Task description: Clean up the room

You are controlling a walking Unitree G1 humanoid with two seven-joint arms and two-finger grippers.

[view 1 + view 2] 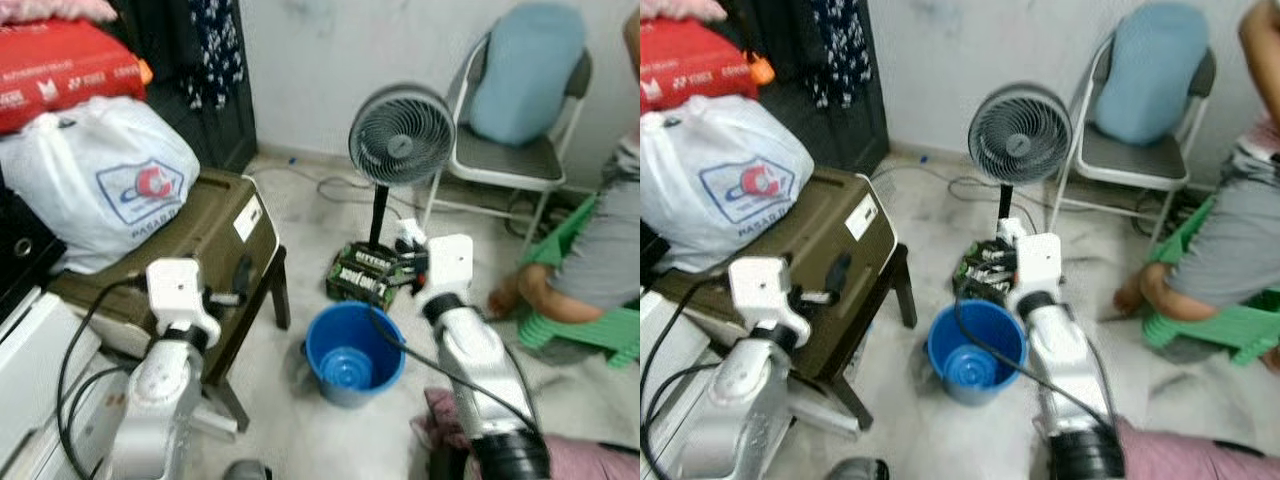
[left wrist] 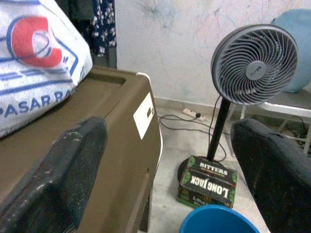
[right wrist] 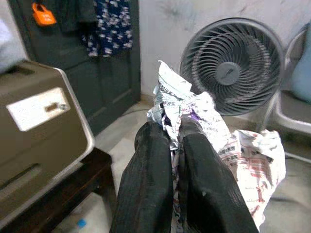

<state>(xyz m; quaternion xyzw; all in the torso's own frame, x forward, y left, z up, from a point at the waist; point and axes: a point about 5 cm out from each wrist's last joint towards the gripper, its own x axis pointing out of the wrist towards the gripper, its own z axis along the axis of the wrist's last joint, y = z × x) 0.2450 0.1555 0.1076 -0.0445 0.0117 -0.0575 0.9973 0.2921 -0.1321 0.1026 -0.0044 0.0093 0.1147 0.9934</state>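
The right gripper [image 3: 170,141] has its two black fingers pressed together on a crumpled wad of printed white paper [image 3: 194,109], which sticks up past the fingertips and spills down beside them; in the head views the paper [image 1: 409,236] is held in the air above the far rim of a round blue plastic bucket [image 1: 352,352] that stands on the pale floor [image 1: 320,215]. Just beyond the bucket lies a green and black cardboard box printed "Long Jack" [image 2: 208,182], resting at the foot of a grey pedestal fan [image 1: 401,135]. Behind the fan, against the wall, stands a folding metal chair with a light blue cushion [image 1: 525,70] leaning on its backrest. The left gripper [image 2: 170,165] hovers with its fingers spread wide apart, holding nothing, by the near right corner of an olive-brown hard case [image 1: 215,225] that sits on a dark wooden stool [image 1: 262,300]. A white plastic bag with a red and blue logo [image 1: 100,180] rests on the left end of the case, with a red sack [image 1: 65,65] stacked behind it. At the right edge of the room a person in grey shorts [image 1: 610,250] crouches on a green plastic stool [image 1: 585,330].
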